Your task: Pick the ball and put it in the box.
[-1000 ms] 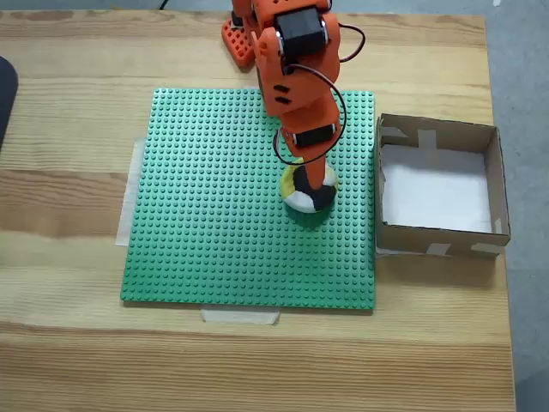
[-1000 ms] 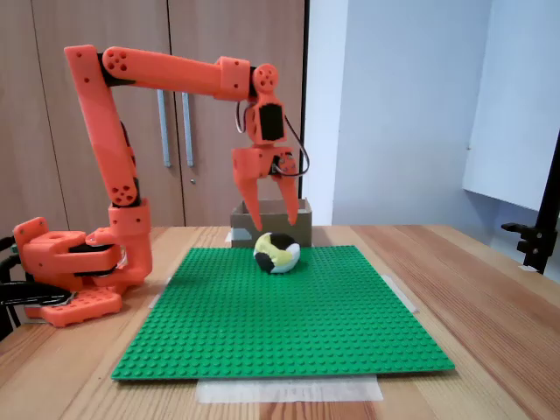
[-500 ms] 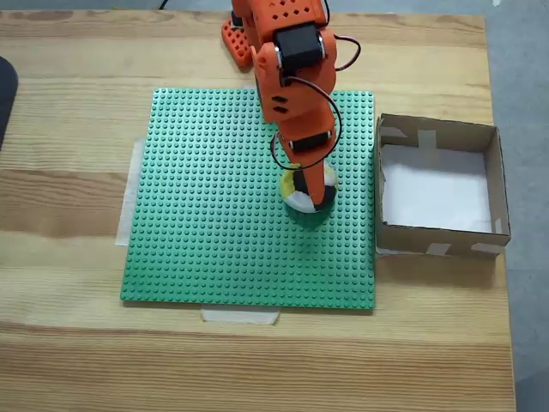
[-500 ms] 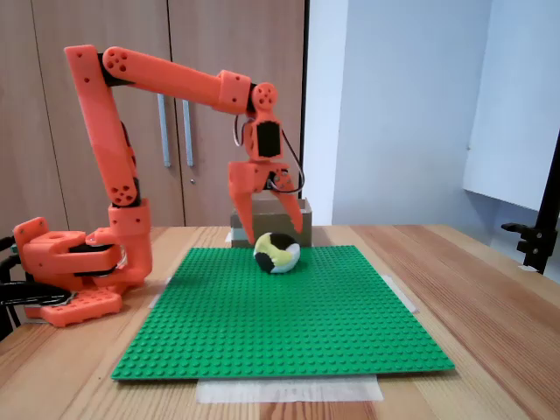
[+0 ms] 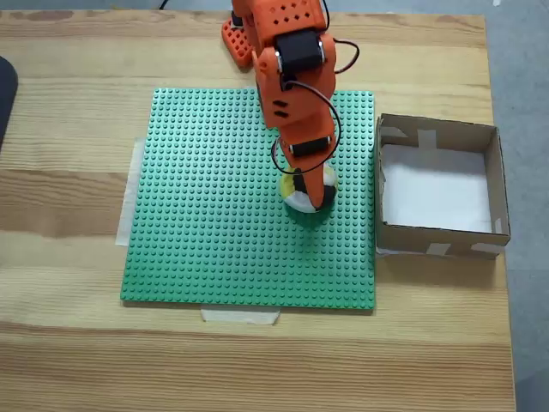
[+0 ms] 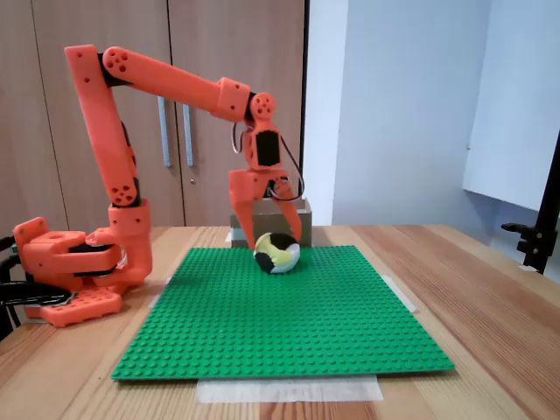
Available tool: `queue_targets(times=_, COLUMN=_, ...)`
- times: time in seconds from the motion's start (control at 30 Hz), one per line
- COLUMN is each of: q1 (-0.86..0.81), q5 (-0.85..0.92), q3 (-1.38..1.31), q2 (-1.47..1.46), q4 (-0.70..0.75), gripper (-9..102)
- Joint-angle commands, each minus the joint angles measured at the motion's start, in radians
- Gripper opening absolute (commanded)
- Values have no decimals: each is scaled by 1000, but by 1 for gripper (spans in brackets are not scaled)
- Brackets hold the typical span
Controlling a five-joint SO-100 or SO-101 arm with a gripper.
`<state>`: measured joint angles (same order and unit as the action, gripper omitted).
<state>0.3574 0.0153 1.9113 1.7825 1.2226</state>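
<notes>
The ball (image 5: 300, 202), patched yellow, black and white, rests on the green studded baseplate (image 5: 214, 215), right of its middle in the fixed view from above. My orange gripper (image 5: 310, 189) hangs straight over it and hides its upper part. In the fixed view from the side, the gripper (image 6: 273, 241) is open and low, with one finger on each side of the ball (image 6: 278, 255); I cannot tell whether they touch it. The brown cardboard box (image 5: 493, 184) with a white bottom stands just off the baseplate's right edge, and shows behind the gripper as the box (image 6: 303, 217) from the side.
The arm's orange base (image 6: 74, 280) stands at the left of the side view, at the top edge from above. Pale tape strips (image 5: 240, 315) hold the baseplate to the wooden table (image 5: 69, 343). A dark object (image 5: 4, 94) pokes in at the left edge.
The gripper has come down from above the ball until its open fingers straddle it. The ball and the box have not moved.
</notes>
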Motion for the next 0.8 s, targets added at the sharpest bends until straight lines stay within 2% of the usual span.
queue_targets(times=0.0, q1=-3, q5=-20, q3=-3, q2=26, q4=-14, gripper=39)
queue_targets(times=0.77, q1=-2, q5=-32, q3=97, q2=61, q4=-160, gripper=32)
